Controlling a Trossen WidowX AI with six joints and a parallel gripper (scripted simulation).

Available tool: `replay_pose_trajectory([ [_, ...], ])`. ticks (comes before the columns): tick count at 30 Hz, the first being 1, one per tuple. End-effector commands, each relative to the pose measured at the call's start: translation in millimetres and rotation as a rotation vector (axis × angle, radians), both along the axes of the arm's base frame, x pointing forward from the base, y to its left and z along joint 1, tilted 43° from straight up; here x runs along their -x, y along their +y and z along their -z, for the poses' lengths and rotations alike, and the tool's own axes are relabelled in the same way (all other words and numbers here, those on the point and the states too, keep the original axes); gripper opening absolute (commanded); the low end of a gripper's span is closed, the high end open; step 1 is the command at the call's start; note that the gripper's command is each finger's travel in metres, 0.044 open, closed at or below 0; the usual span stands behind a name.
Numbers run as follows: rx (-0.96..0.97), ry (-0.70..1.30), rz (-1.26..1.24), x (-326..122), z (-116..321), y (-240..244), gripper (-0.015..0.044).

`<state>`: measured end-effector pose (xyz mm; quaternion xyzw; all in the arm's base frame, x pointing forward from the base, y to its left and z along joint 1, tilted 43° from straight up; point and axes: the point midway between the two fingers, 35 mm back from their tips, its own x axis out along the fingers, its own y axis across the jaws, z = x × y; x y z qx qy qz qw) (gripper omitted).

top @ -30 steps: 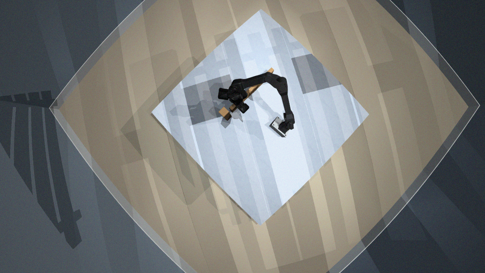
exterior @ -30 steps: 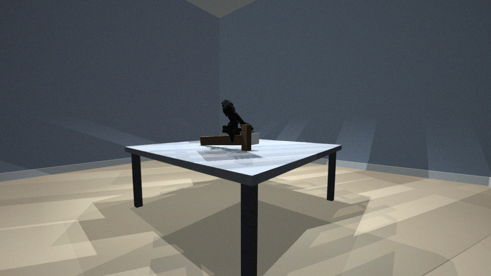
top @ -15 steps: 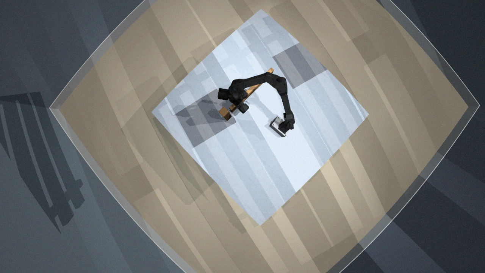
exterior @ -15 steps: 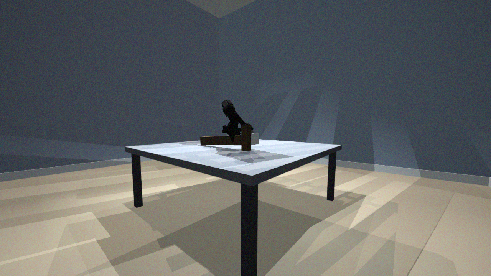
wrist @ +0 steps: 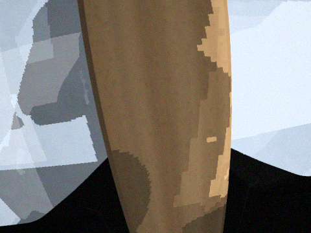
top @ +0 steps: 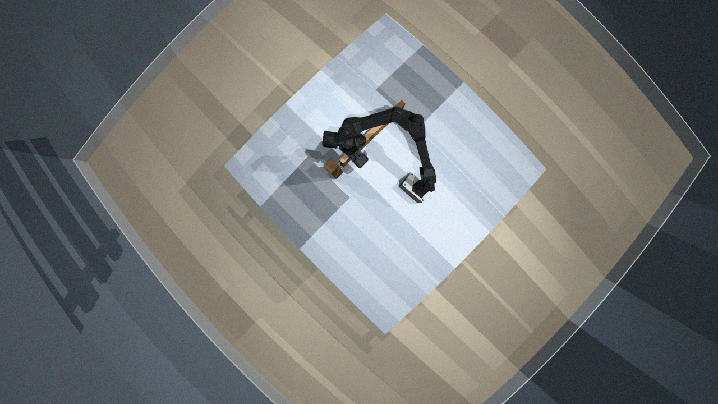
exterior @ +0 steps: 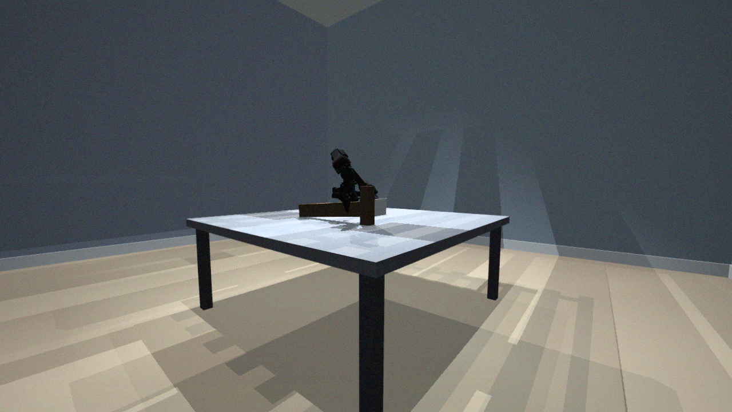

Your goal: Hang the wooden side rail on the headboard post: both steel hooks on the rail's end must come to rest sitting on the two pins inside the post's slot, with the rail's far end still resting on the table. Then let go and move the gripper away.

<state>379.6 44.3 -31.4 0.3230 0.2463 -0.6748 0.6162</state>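
The wooden side rail (top: 373, 131) (exterior: 325, 210) (wrist: 155, 81) runs diagonally. In the exterior view its far end is low at the table (top: 426, 225) (exterior: 255, 228), and it rises slightly toward the post. The headboard post (top: 331, 166) (exterior: 367, 205) stands upright on the table at the rail's near end. Small grey hooks (top: 340, 164) show in the narrow gap between rail end and post. Whether they sit on the pins cannot be told; slot and pins are hidden. My gripper (exterior: 346, 209) (wrist: 160, 144) is shut on the rail near its hook end, one black finger on each side.
The arm (top: 420, 143) arches from its base over the rail's far part. A white and black base block (top: 411, 187) stands to the right of the post in the top view; its white side (exterior: 380, 206) shows just behind the post in the exterior view.
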Motion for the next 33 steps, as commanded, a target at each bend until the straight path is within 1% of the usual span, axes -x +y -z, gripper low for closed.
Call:
replay_pose_trajectory([
  [1,-0.004,-0.005,-0.005,-0.2,0.4,4.2,0.0],
  [33,-0.004,-0.005,-0.005,-0.5,2.4,6.7,0.0],
])
